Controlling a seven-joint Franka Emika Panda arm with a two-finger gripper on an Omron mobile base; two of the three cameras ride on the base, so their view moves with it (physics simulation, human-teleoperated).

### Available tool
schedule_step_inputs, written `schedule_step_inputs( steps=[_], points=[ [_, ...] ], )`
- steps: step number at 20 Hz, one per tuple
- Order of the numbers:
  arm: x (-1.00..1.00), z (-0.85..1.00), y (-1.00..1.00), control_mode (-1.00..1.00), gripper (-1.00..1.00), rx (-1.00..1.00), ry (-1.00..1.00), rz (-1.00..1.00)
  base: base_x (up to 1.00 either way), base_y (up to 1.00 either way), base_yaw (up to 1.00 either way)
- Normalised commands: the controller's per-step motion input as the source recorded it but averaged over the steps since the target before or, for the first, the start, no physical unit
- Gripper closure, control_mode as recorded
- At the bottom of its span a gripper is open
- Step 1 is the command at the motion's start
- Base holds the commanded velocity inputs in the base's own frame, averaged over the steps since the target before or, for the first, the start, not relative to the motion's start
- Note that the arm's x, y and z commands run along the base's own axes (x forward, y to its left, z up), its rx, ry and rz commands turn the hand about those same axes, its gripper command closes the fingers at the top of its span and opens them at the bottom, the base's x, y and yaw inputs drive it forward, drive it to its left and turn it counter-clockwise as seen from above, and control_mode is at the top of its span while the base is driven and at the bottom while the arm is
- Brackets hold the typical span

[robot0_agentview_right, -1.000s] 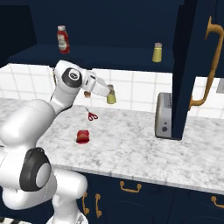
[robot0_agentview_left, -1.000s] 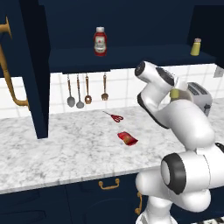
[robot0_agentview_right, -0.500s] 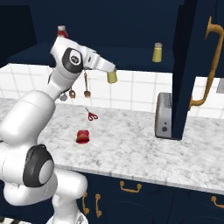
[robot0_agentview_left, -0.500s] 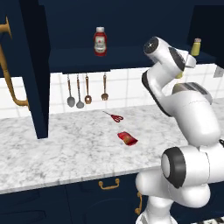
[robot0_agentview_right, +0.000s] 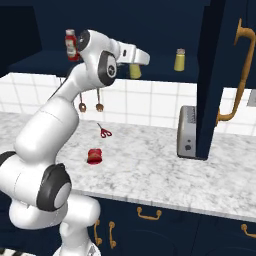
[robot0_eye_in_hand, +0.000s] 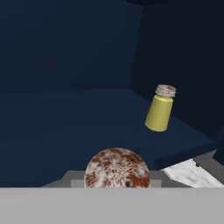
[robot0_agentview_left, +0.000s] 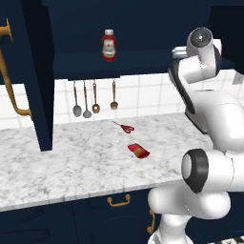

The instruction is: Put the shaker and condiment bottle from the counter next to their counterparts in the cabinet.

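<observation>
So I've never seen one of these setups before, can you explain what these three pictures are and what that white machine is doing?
It is a rendered kitchen. The white machine is a robot arm on a base that can drive. Two pictures come from cameras on that base, one behind the arm on each side. The third comes from a camera on the hand, looking along the gripper.

The gripper holds a small dull yellow shaker, raised to the shelf of the dark blue cabinet. In the hand view its speckled cap sits at the bottom. On the shelf stand a brighter yellow shaker and a ketchup bottle.

On the marble counter lie a flat red condiment bottle and scissors, with a toaster to the right.
</observation>
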Motion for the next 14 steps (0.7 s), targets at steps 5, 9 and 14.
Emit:
schedule_step_inputs(
  steps=[5,9,14],
  points=[
    [0.03,0.17,-0.02,-1.0,1.0,-0.06,-0.06,0.15,0.0,0.0,0.0],
    [0.27,0.02,-0.14,-1.0,1.0,0.04,0.03,0.0,0.0,0.0,0.0],
    [0.75,0.03,-0.03,-1.0,1.0,0.08,0.06,0.0,0.0,0.0,0.0]
  ],
)
